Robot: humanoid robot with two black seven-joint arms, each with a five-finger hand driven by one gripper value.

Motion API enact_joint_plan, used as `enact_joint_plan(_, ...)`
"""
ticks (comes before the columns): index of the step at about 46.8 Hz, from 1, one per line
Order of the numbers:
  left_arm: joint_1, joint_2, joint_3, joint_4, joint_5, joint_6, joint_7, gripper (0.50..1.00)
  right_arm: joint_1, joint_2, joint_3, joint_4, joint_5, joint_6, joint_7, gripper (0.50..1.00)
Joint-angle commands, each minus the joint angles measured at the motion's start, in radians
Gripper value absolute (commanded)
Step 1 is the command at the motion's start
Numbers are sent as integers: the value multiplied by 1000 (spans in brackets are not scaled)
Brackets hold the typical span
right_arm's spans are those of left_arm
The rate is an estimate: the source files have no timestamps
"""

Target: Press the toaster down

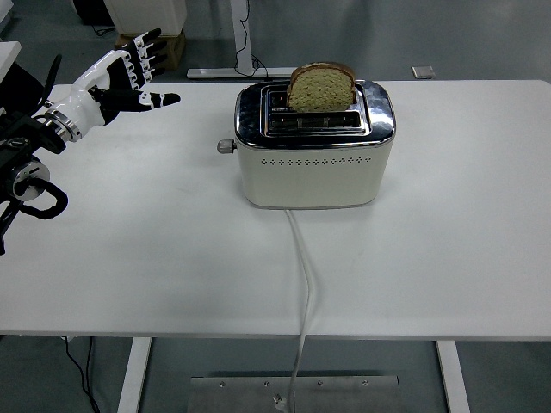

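Room: grey floor is showing behind the far edge, with a cardboard box [153, 45] and a white frame leg [242, 36] standing back there.
Worktop: white worktop [448, 224] is filling most of my view, its near edge running across the bottom; I'm seeing a metal foot plate [293, 393] on the floor beneath it.
Toaster: cream toaster [312, 146] with a chrome top is sitting upright a little behind the middle of the worktop, its long side facing me.
Left arm: black left arm [21, 163] is coming in from the left edge and reaching over the far-left corner of the worktop.
Cord: white cord [303, 284] is running from the toaster's base toward me and dropping over the near edge.
Bread: one slice of bread [320, 86] is standing upright in the rear slot, sticking well above the top; the front slot is looking empty to me.
Left hand: white and black left hand [114, 82] is hovering above the worktop, well apart from the toaster and pointing toward it.
Fingers: fingers [143, 57] are spreading wide and released, grasping nothing, with the thumb stretching toward the toaster.
Lever: small grey lever [225, 146] is jutting from the toaster's left end, sitting high near the chrome rim, with nothing touching it.
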Motion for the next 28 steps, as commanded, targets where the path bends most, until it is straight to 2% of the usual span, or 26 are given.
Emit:
enact_joint_plan(1,2,2,3,-1,67,0,-2,1000,0,0,1,0,0,0,0,998)
enact_joint_plan(10,3,42,29,-52,160,-6,-2,1000,0,0,-1,0,0,0,0,998)
enact_joint_plan(15,5,118,63,-131,270,-39,-4,1000,0,0,1,0,-1,0,0,998)
enact_joint_plan(19,5,149,81,-145,310,-53,-4,1000,0,0,1,0,0,0,0,998)
enact_joint_plan(28,14,164,99,-159,455,-53,-5,1000,0,0,-1,0,0,0,0,998)
